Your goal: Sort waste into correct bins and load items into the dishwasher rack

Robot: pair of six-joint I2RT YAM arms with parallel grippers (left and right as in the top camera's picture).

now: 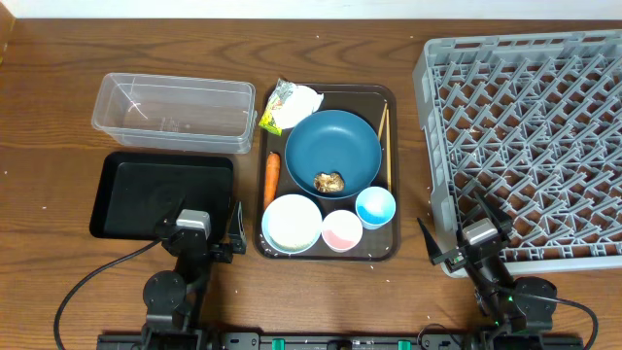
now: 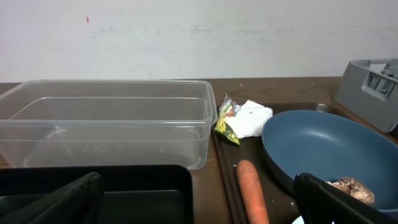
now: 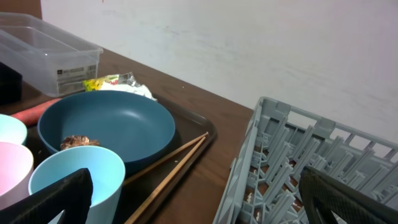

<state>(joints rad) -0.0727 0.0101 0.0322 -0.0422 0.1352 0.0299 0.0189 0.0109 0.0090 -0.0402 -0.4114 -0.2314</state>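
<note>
I see a glossy dark-blue bowl holding a brown food lump on the brown serving tray, between the clear plastic tub and the grey lattice rack. My left gripper and right gripper both have jaws spread wide, holding nothing

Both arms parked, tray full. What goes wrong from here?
1. The brown food lump sits in the dark-blue bowl; racking that bowl first would likely carry food into the dishwasher rack.
2. The chopsticks lie flat between bowl and serving tray wall, leaving little room to pinch them.
</note>
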